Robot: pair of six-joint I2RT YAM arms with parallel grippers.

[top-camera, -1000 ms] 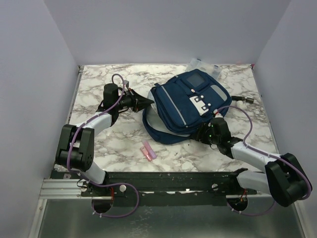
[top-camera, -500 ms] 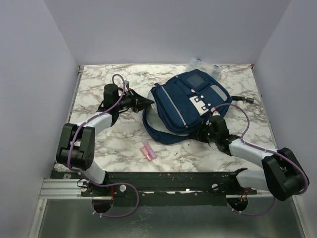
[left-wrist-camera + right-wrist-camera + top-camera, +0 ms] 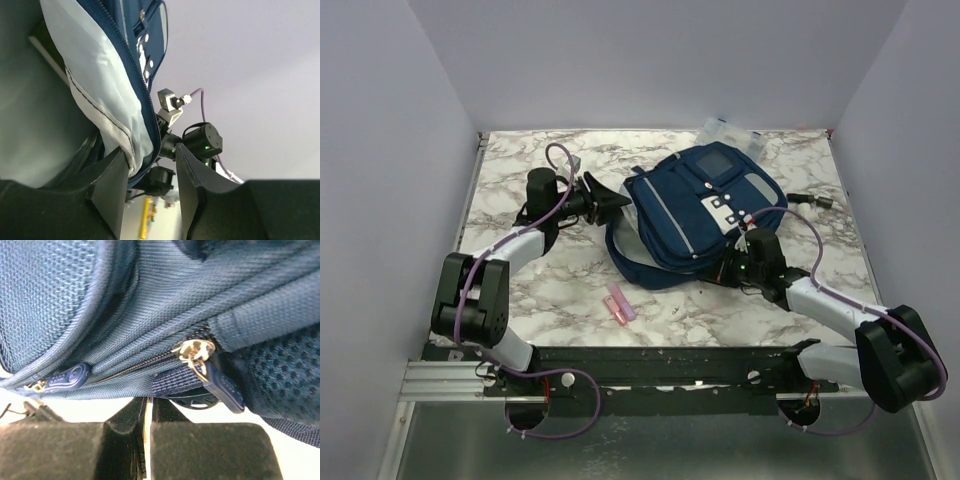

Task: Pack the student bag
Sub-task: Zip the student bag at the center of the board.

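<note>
The large navy blue fabric backpack with grey stripes and a white rectangular patch [image 3: 695, 205] is seen lying flat toward the far right of the marble-patterned surface [image 3: 520, 290], set cornerwise, with its strap looped out on the near side. From above its outline is close to square, so no long axis can be told with confidence.

Its left corner is met by the left claw [image 3: 620, 199]. In the left wrist view that claw [image 3: 150, 155] is shown spread, with the bag's zipped lip and pale grey lining [image 3: 100, 85] passing between the two fingers; the cloth is no longer clamped. The bag thus lies directly right of this claw, its mouth turned toward it.

The right claw [image 3: 730, 268] is tucked against the bag's near right corner. Seen from its own wrist, the claw [image 3: 148, 412] is pressed together just below a zip seam, and nothing can be made out between the pads. A blue rubber zip pull [image 3: 220, 382] hangs just above and to one side; a second slider [image 3: 67, 378] sits farther along the same seam.

Both arms are at the bag, but the opening is judged to be the left arm's to hold.

A small pink oblong object [image 3: 620, 303] lies on the near side, apart from the bag, and a clear plastic box [image 3: 725, 130] is partly hidden behind the bag.
</note>
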